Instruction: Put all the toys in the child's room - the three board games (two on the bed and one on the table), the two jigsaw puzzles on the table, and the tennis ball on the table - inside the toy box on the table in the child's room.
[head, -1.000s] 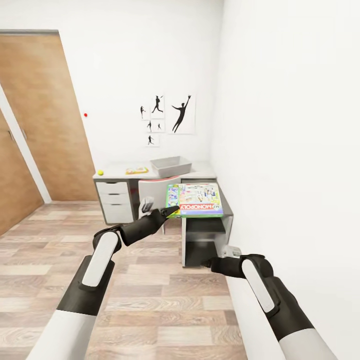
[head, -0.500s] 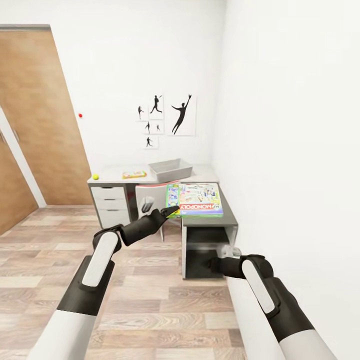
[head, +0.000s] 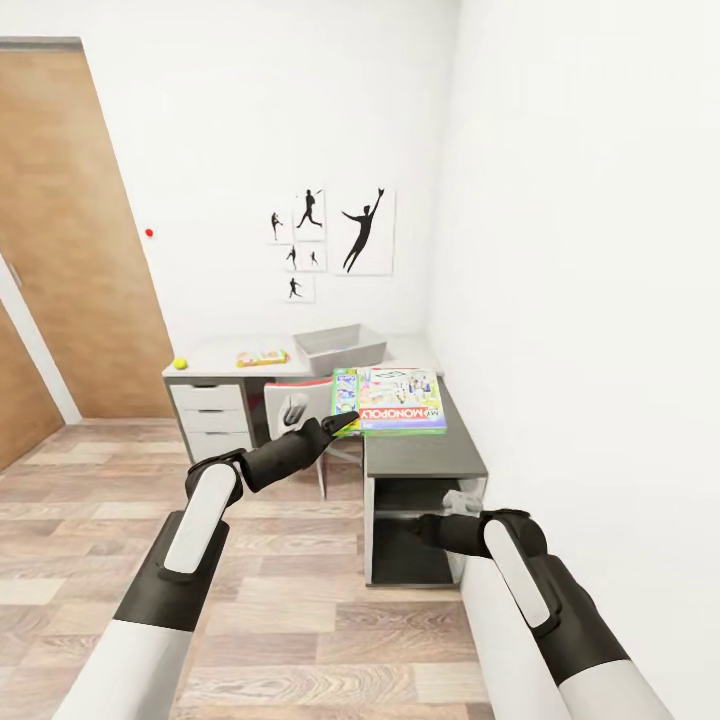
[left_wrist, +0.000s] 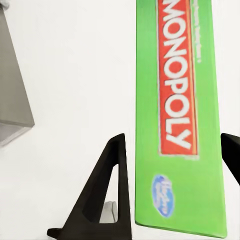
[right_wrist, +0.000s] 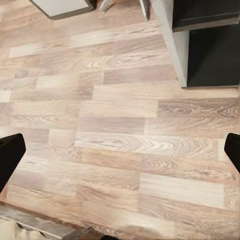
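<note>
Where the arms reach forward: the left gripper (head: 345, 421) pinches the Monopoly box (head: 392, 400) by its edge, flat above the counter (head: 420, 455).
Right gripper (right_wrist: 120, 155): spread wide over wood-plank floor (right_wrist: 115, 125), touching nothing.
Monopoly box: thin, glossy, green-edged, red title.
Toy box (head: 340, 346): pale grey, sloped walls, on the counter's far part.
Tennis ball (head: 180, 363): small, yellow-green, at the counter's left end.

White walls (head: 560, 200) meet in a corner at about 12 o'clock. Wood-plank floor (head: 290, 620) in pale brown and grey runs across the lower half. A tall wooden door (head: 70, 230) stands at 10 o'clock. Black baseball silhouette pictures (head: 335, 238) hang at 12 o'clock above the surface. A white drawer unit (head: 210, 420) sits beneath it, and a dark open cabinet (head: 415, 530) stands at 5 o'clock against the right wall.
</note>
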